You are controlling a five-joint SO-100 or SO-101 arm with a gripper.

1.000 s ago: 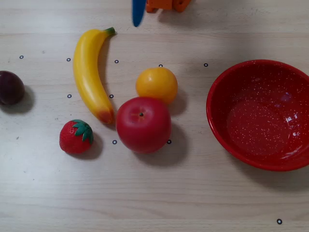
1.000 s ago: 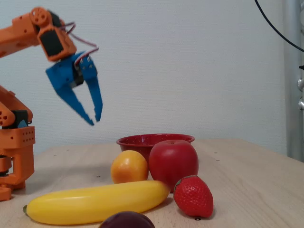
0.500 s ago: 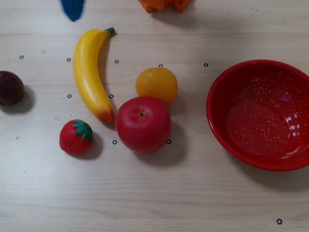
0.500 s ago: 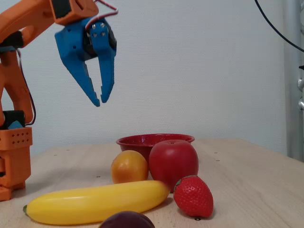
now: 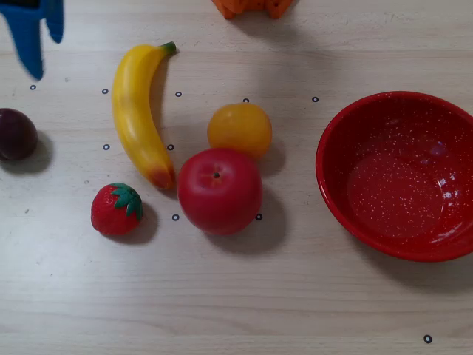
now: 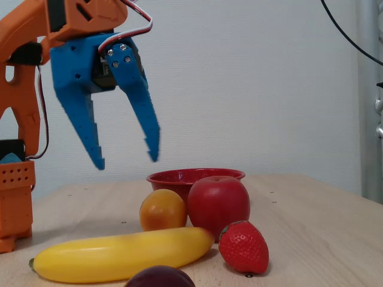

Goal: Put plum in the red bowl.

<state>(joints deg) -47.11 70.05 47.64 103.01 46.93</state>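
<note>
The plum (image 5: 15, 134) is a small dark purple fruit at the left edge of the overhead view; in the fixed view only its top (image 6: 160, 277) shows at the bottom edge. The red bowl (image 5: 399, 174) with white speckles sits empty at the right; in the fixed view it (image 6: 173, 177) stands behind the fruit. My blue gripper (image 6: 127, 162) is open and empty, held high above the table. In the overhead view its fingers (image 5: 31, 29) show in the top left corner, beyond the plum.
A banana (image 5: 138, 115), an orange (image 5: 239, 129), a red apple (image 5: 219, 190) and a strawberry (image 5: 117, 209) lie between the plum and the bowl. The orange arm base (image 6: 15, 197) stands at the left of the fixed view.
</note>
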